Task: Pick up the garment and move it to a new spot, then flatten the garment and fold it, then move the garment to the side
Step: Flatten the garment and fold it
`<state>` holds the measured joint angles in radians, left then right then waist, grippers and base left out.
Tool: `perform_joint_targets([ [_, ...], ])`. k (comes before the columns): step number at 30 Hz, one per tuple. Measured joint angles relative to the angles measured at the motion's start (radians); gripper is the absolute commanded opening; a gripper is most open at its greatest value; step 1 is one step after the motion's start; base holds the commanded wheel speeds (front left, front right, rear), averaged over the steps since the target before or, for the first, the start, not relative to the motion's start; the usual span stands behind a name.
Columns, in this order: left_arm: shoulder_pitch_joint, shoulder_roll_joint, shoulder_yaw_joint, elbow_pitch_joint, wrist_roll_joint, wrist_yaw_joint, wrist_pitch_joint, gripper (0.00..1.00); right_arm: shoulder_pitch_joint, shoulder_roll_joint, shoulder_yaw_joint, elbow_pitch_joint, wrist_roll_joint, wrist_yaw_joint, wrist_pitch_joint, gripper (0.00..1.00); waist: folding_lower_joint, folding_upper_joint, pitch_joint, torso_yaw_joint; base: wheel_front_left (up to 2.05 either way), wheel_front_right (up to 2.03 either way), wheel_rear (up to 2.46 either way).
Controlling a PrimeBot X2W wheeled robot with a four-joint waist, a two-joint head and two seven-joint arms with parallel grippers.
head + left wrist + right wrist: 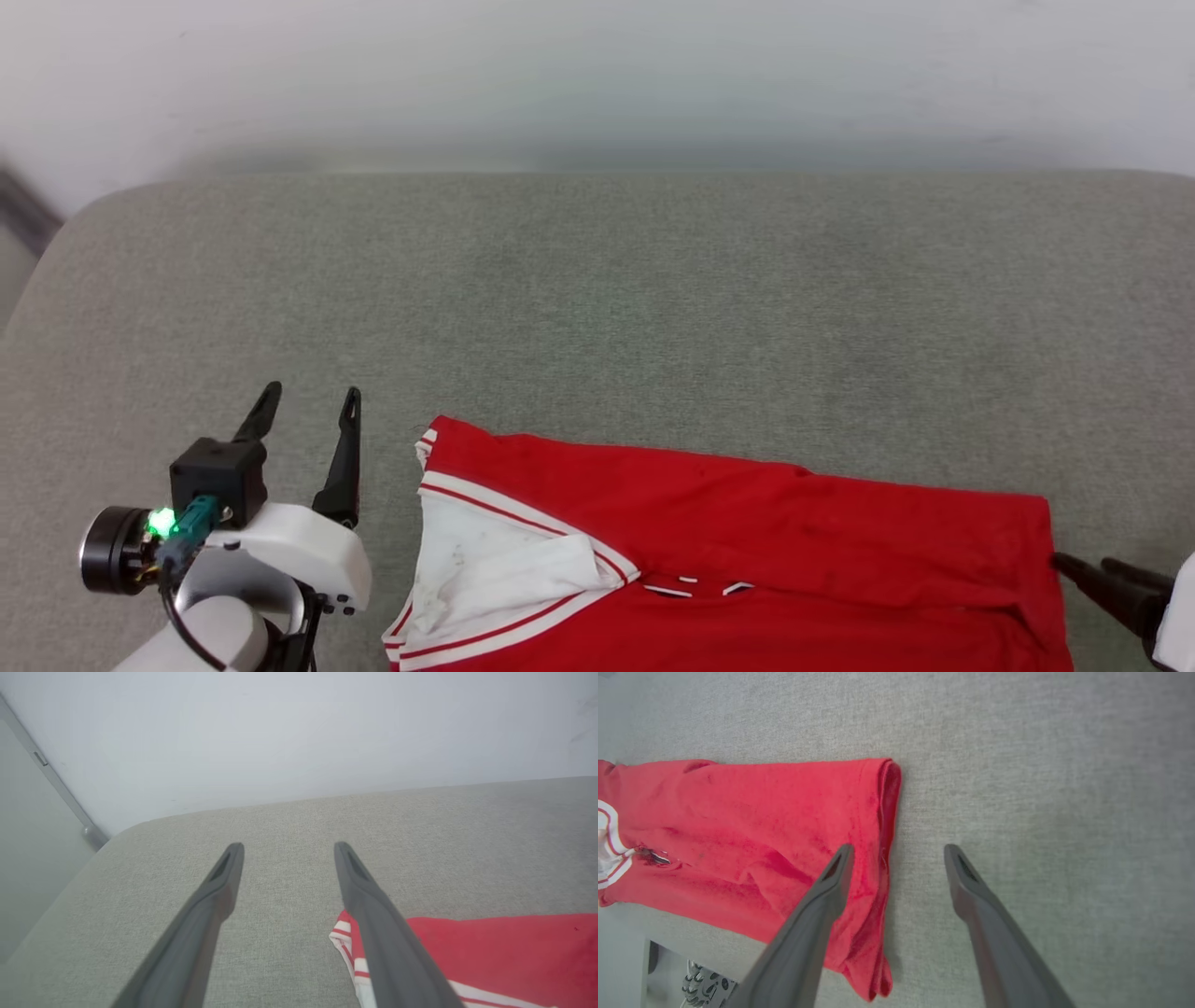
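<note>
Long red band of garment [747, 523] lying flat along the near edge of grey fabric surface [597, 299]; white sleeve [485, 560] with red-white striped trim at the robot's left end, doubled red edge at the right end, slivers of black-and-white lettering peeking from a fold at mid-length. Just beside the striped end, apart from the cloth, left hand [311, 392] with fingers spread wide, nothing between them. At the opposite end, right hand [899, 849], likewise wide and empty, one finger over the doubled red edge, the other over bare grey fabric. Beyond the surface, pale wall [597, 75].
</note>
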<state>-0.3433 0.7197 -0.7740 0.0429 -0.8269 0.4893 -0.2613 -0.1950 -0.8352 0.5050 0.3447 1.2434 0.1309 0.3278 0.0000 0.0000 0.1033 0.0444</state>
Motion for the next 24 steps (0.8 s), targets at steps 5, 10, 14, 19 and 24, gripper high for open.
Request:
perform_joint_targets([
  [5,0.104,-0.081,0.163,-0.024,0.15,-0.004,0.0,1.0,0.015,0.045,-0.01,0.025,0.073,0.0,0.044,1.0,0.0,0.0,0.017,0.02,0.0,0.0,0.0],
  [10,0.184,-0.173,0.283,-0.04,0.283,-0.027,0.0,1.0,0.014,0.079,0.004,0.054,0.112,0.0,0.095,1.0,0.0,0.0,0.03,0.036,0.0,0.0,0.0],
  [14,0.241,-0.249,0.357,-0.048,0.368,-0.056,0.0,1.0,0.004,0.103,0.026,0.063,0.132,0.0,0.134,1.0,0.0,0.0,0.038,0.045,0.0,0.0,0.0],
  [19,0.296,-0.329,0.439,-0.063,0.472,-0.092,0.0,1.0,-0.019,0.127,0.063,0.04,0.137,0.0,0.16,1.0,0.0,0.0,0.042,0.052,0.0,0.0,0.0],
  [24,0.34,-0.407,0.501,-0.062,0.558,-0.134,0.0,1.0,-0.042,0.136,0.083,0.039,0.125,0.0,0.138,0.0,-0.0001,0.0,0.038,0.051,0.0,0.0,0.0],
])
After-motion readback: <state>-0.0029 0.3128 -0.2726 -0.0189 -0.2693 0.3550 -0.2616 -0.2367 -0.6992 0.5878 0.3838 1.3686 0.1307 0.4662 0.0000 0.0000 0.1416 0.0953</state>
